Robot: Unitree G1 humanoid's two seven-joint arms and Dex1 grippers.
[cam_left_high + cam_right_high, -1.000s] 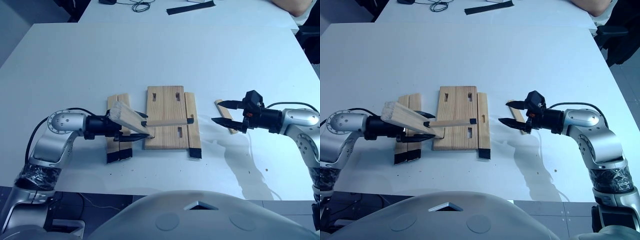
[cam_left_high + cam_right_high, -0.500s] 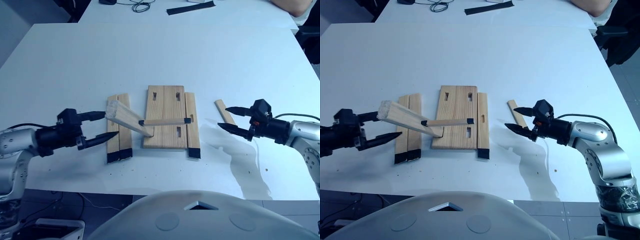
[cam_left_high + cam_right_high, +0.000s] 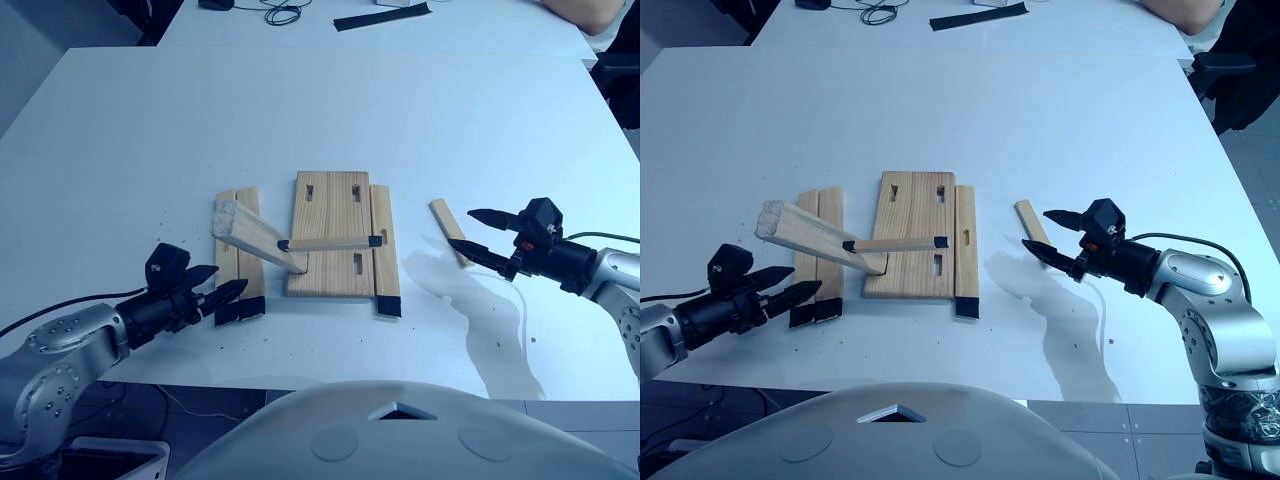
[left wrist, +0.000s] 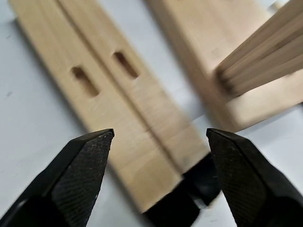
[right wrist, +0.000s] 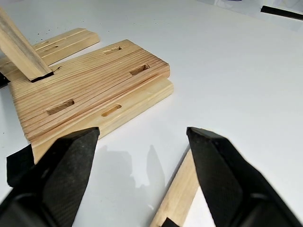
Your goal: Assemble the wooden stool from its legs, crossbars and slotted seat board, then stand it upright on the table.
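With my left gripper (image 3: 232, 276) spread and empty, the two flat legs (image 4: 142, 123) lie just ahead of its tips, long axis running slantwise across its view, so it's the nearer arm; my right gripper (image 3: 460, 228), equally empty, hangs by the loose crossbar (image 3: 445, 218).

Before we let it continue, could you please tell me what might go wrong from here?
The tilted leg leans in the seat board slot with neither gripper holding it; it may topple out. The open left gripper sits close to the two flat legs and could nudge them.
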